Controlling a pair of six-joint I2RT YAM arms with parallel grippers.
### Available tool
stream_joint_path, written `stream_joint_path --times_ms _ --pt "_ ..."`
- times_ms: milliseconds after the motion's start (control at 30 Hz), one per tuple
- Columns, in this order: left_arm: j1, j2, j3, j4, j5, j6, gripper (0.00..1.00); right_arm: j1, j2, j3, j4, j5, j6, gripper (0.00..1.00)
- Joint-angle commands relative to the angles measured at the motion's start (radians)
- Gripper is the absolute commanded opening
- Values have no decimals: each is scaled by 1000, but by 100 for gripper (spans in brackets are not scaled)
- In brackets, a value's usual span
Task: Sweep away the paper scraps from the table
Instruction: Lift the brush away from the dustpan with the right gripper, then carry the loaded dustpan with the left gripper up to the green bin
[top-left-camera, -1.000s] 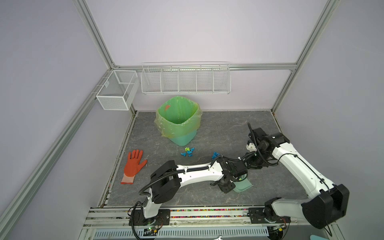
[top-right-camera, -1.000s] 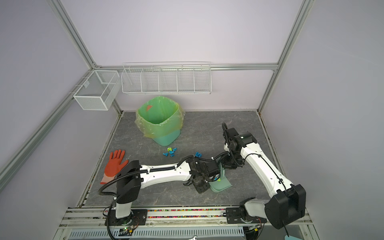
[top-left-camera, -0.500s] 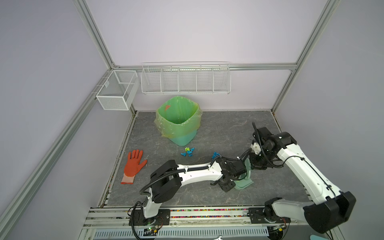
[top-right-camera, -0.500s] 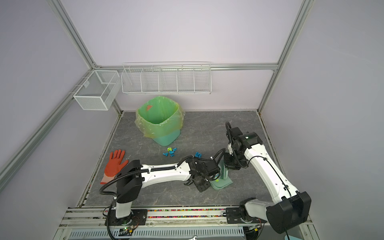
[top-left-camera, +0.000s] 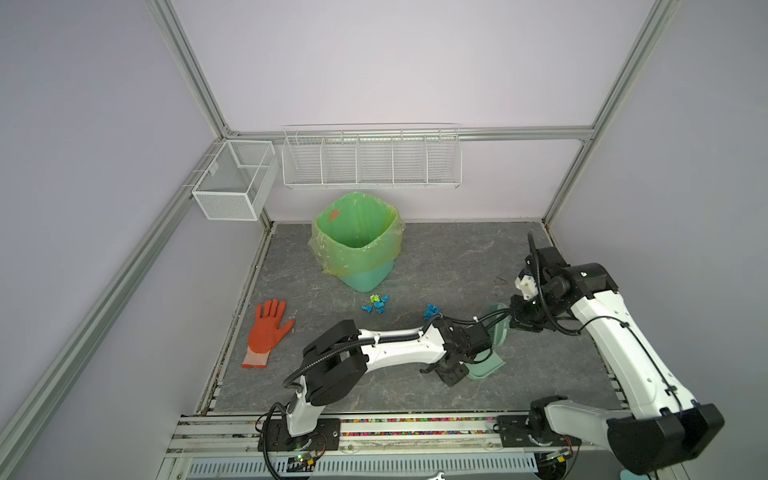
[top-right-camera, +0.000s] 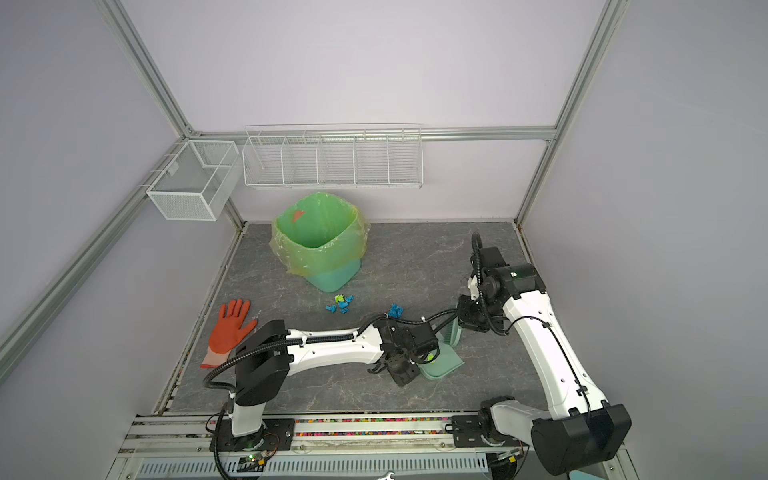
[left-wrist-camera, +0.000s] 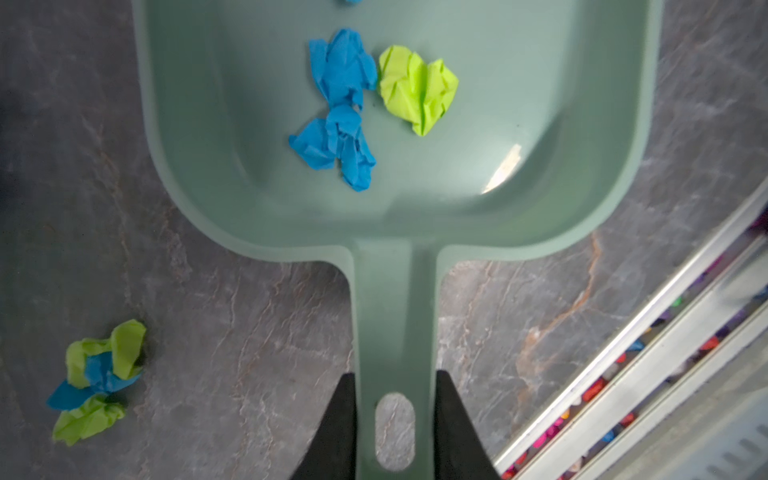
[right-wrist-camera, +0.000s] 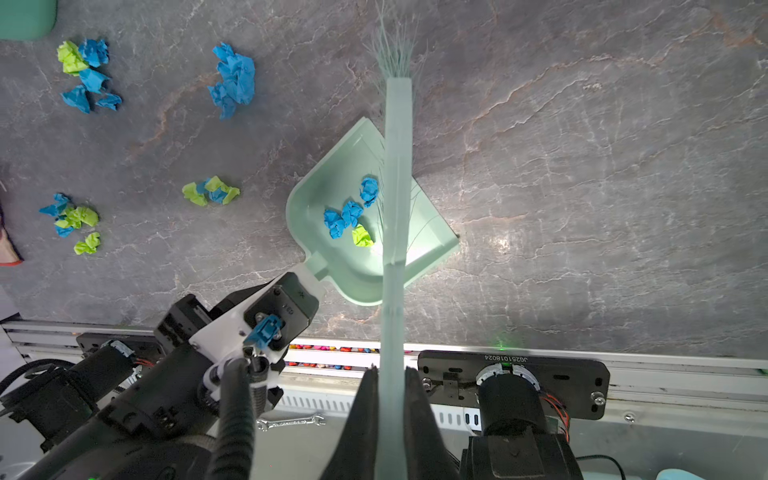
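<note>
My left gripper (left-wrist-camera: 395, 382) is shut on the handle of a pale green dustpan (left-wrist-camera: 540, 124), which lies flat on the table (top-left-camera: 436, 257) at front centre. Blue and lime paper scraps (left-wrist-camera: 340, 83) lie inside the dustpan (right-wrist-camera: 316, 216). My right gripper (right-wrist-camera: 390, 374) is shut on the handle of a matching green brush (right-wrist-camera: 397, 166), held over the pan's open side. In both top views the brush (top-left-camera: 498, 328) stands just behind the dustpan (top-right-camera: 442, 365). More paper scraps lie loose on the table in several clusters (right-wrist-camera: 232, 81), (right-wrist-camera: 212, 193), (top-left-camera: 376, 303).
A bin lined with a green bag (top-left-camera: 357, 245) stands at the back centre. An orange-red glove (top-left-camera: 268, 328) lies at the left edge. Wire baskets (top-left-camera: 372, 158) hang on the back wall. A metal rail (top-left-camera: 395, 424) runs along the front edge.
The right arm has swung to the right and a little back, drawing the brush away from the dustpan. The left arm and the dustpan have stayed in place.
</note>
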Motion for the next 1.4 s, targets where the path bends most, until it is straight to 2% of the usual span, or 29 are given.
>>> stream_joint_path --times_ms 0,133,267,733,1233,1367 --pt "2 -9 -16 -3 3 -29 0 -9 20 34 63 -25 16 7" --pt "5 -7 -8 -4 -9 -37 0 -15 61 55 56 32 -9 7" --pt "7 -12 -1 0 -13 -47 0 -70 67 49 89 34 -10 7" --pt "13 -24 46 -16 -43 -66 0 -197 12 -13 193 -47 10 7" --pt "48 -73 147 -64 -25 -100 0 -302 -25 -55 238 -93 16 7" --pt "64 -90 143 -63 -31 -125 0 -338 -56 -50 239 -73 14 7"
